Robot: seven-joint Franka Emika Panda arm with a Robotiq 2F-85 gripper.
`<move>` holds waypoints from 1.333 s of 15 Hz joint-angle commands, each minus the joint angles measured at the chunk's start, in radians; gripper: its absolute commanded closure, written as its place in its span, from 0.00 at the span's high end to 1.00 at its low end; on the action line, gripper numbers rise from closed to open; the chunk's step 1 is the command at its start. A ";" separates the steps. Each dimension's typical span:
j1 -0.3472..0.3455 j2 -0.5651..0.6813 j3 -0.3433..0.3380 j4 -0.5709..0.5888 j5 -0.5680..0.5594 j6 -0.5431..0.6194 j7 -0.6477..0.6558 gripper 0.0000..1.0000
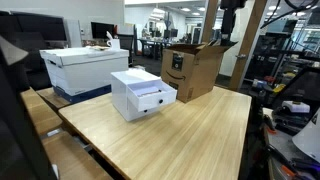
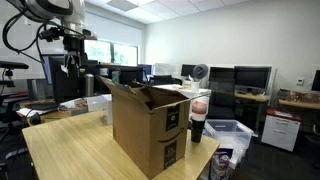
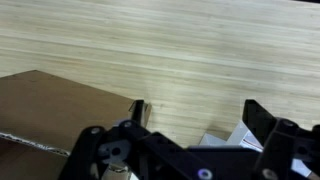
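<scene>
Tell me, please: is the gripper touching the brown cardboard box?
Apart. In an exterior view the gripper hangs high above the table, left of the cardboard box, with background visible between them. The wrist view looks down on the box flap from above.

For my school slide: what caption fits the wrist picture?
Open gripper hovering above a wooden table and a cardboard box flap.
</scene>
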 commanded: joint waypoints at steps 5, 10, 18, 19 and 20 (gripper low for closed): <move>0.010 0.001 -0.009 0.002 -0.004 -0.002 0.004 1.00; 0.010 0.001 -0.009 0.002 -0.004 -0.002 0.004 1.00; 0.027 0.013 0.002 0.009 0.018 0.019 0.017 1.00; 0.032 0.016 0.006 0.011 0.021 0.023 0.023 1.00; 0.037 0.018 0.010 0.012 0.018 0.028 0.027 1.00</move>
